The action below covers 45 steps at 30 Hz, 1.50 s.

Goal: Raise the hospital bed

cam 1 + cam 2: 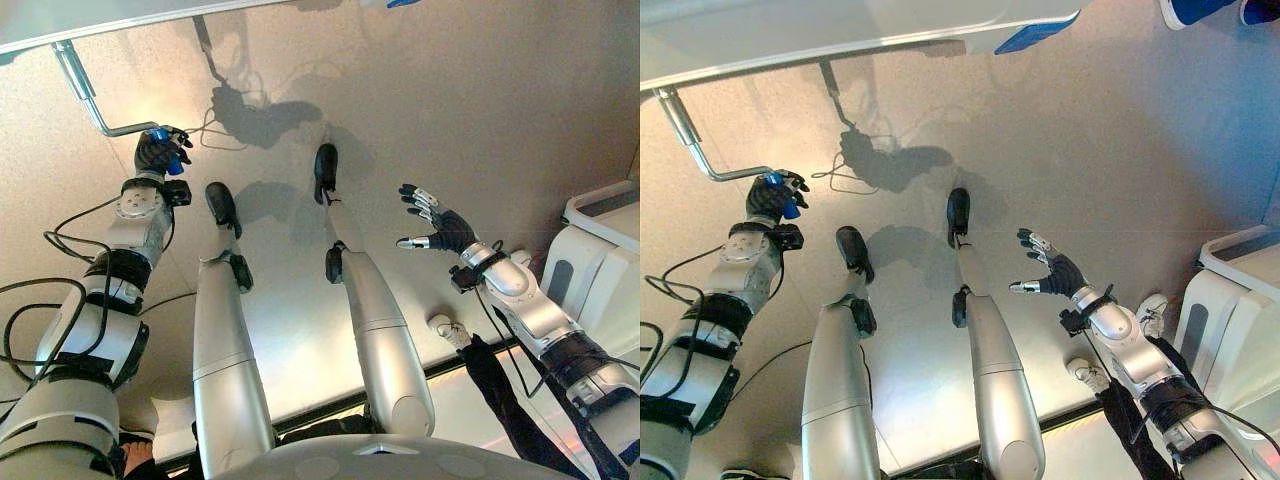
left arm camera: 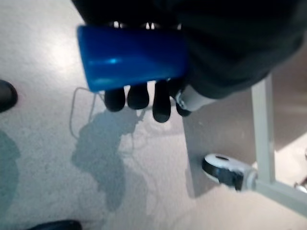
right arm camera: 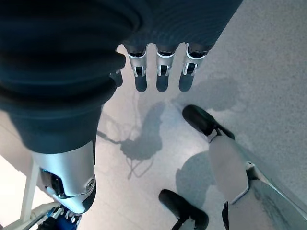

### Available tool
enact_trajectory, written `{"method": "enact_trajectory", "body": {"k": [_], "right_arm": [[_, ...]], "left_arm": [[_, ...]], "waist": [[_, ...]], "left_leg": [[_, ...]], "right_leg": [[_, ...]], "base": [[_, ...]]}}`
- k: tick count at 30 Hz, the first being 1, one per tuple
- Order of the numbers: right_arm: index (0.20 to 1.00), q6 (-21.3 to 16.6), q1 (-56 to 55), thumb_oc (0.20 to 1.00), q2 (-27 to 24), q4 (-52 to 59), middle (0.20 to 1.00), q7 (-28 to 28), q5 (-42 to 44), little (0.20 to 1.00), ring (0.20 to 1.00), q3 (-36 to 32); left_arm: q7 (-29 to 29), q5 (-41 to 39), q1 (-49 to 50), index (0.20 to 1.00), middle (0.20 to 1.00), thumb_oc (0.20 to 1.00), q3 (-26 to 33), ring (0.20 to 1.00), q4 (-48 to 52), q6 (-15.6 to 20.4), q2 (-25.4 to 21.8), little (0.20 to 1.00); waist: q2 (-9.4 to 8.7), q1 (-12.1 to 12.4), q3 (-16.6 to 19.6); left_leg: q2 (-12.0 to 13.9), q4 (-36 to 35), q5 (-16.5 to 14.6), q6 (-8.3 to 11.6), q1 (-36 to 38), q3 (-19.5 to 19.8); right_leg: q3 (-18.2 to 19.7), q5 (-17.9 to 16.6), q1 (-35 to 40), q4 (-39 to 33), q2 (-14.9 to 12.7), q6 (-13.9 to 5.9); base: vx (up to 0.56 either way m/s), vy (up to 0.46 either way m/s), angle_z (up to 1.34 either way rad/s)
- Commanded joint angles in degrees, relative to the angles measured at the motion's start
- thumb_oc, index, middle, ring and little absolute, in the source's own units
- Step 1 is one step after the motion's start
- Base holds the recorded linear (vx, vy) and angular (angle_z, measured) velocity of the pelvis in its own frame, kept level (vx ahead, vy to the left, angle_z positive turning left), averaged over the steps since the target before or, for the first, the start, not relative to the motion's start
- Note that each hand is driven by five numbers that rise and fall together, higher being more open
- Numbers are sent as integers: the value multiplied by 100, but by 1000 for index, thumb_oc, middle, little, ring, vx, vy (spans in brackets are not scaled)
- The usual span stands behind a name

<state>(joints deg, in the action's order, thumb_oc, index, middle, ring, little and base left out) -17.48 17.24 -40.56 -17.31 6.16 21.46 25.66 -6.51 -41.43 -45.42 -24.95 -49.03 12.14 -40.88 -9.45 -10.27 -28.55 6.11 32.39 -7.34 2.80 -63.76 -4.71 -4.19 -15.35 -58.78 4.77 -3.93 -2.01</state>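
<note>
Hospital bed (image 1: 840,30): its pale frame runs along the far edge of the floor (image 1: 1120,180). Crank (image 1: 85,92): a bent grey metal rod reaching down from the frame's left end, ending in a blue handle (image 2: 132,57). Left hand (image 1: 158,152): fingers curled round the blue handle, dark fingertips (image 2: 139,96) wrapped under it. Right hand (image 1: 1052,272): raised over the floor well apart from the bed, fingers spread wide, holding nothing. Caster wheel (image 2: 225,171): probably the bed's, on a grey leg.
</note>
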Motion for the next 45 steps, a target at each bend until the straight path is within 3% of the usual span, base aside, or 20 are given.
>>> {"method": "enact_trajectory", "body": {"k": [1,16,28,38,45], "right_arm": [[1000,-68,47,1000,-226,121,1000,36,95,1000,1000,43],[1000,-44,-263,1000,-343,175,1000,-2,-31,1000,1000,-171],[1000,-73,-850,1000,-273,111,1000,50,-211,1000,1000,-574],[1000,-145,-1162,1000,-232,112,1000,90,-210,1000,1000,-766],[1000,-185,-1249,1000,-316,90,1000,128,-227,1000,1000,-783]], "left_arm": [[232,288,-160,200,200,200,-151,200,1019,430,49,200],[638,-512,303,200,200,200,-558,200,3337,639,-595,200],[1087,-1052,2255,200,200,200,412,200,5112,654,-1330,200],[1314,-1265,3858,200,200,200,1365,200,5734,665,-1553,200],[1426,-1290,4440,200,200,200,1645,200,5885,653,-1652,200]], "waist": [[41,44,-58],[238,139,-89],[437,349,-3],[542,544,47],[545,635,68]], "left_leg": [[-216,-977,325,-190,696,-144],[-256,-1496,705,-49,1108,-104],[-335,-1738,881,-8,1321,-40],[-367,-1793,922,-29,1340,31],[-388,-1829,943,-35,1361,67]], "right_leg": [[8,755,237,775,49,-536],[-156,765,510,701,42,-502],[-269,822,685,742,-18,-483],[-332,830,738,723,-83,-498],[-392,834,785,705,-120,-516]], "base": [[-28,-62,-2],[-26,-71,3],[-7,-40,4],[1,1,4],[0,6,1]]}}
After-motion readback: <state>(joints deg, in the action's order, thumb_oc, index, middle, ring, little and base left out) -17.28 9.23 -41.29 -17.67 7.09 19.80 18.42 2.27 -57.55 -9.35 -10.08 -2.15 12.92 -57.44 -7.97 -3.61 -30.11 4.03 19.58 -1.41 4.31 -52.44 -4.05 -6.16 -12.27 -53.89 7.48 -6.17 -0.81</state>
